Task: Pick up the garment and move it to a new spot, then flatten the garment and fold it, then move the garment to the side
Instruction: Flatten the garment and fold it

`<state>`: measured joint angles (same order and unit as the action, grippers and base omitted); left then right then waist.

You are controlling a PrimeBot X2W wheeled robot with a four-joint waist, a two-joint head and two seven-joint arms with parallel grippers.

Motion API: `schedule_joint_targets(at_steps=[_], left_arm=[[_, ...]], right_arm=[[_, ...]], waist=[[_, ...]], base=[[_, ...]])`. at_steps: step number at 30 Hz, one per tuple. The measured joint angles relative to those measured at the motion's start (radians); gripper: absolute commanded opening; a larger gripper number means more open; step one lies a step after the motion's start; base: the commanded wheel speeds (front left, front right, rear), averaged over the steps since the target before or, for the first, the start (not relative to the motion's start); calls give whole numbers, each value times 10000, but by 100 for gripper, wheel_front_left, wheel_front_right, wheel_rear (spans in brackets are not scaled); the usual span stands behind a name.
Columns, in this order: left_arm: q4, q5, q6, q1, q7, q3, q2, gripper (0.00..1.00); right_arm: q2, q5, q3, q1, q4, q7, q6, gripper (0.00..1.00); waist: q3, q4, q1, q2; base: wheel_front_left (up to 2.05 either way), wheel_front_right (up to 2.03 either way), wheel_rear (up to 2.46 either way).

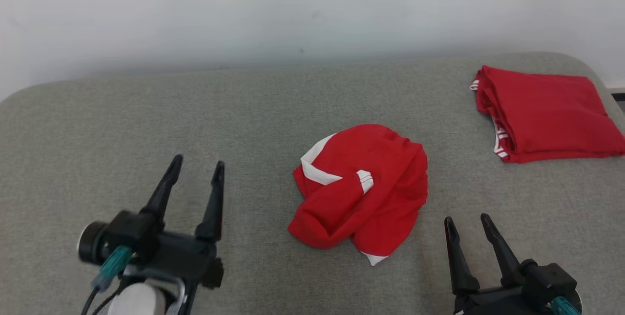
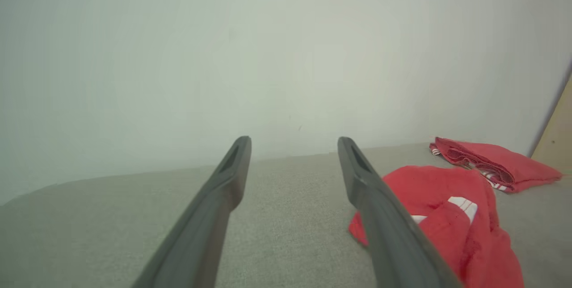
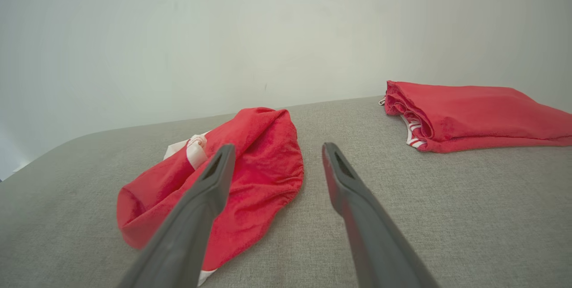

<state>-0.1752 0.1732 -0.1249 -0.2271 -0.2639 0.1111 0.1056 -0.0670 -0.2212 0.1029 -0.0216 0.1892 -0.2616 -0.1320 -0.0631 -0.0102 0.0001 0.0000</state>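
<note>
A crumpled red garment [image 1: 364, 190] with white trim lies in a heap near the middle of the grey padded surface [image 1: 244, 119]. The same heap shows in the left wrist view [image 2: 451, 216] and in the right wrist view [image 3: 250, 176]. My left gripper [image 1: 197, 163] hovers open to the left of it, a wide gap away, with nothing between its fingers [image 2: 223, 189]. My right gripper [image 1: 466, 221] stands open just off the heap's lower right, also empty, its fingers [image 3: 348, 185] apart from the cloth.
A second red garment [image 1: 547, 112] lies neatly folded at the far right of the surface, also seen folded in the right wrist view [image 3: 469, 114]. A pale wall [image 1: 312, 12] rises right behind the surface. The surface's corners are rounded.
</note>
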Motion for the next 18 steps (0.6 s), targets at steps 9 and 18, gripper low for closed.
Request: schedule_joint_targets(at_steps=[9, 18], left_arm=[[-1323, 500, -61, -2489, 504, 2284, 301, 100], [-2688, 1189, -61, -3519, 984, 4123, 690, 100]], right_arm=[[61, -96, -46, -284, 13, 0, 0, 100], [123, -222, -54, -546, 27, 0, 0, 100]], waist=[[-456, -786, 1, 1], [-954, -1705, 0, 1]], base=[[0, 0, 0], [0, 0, 0]])
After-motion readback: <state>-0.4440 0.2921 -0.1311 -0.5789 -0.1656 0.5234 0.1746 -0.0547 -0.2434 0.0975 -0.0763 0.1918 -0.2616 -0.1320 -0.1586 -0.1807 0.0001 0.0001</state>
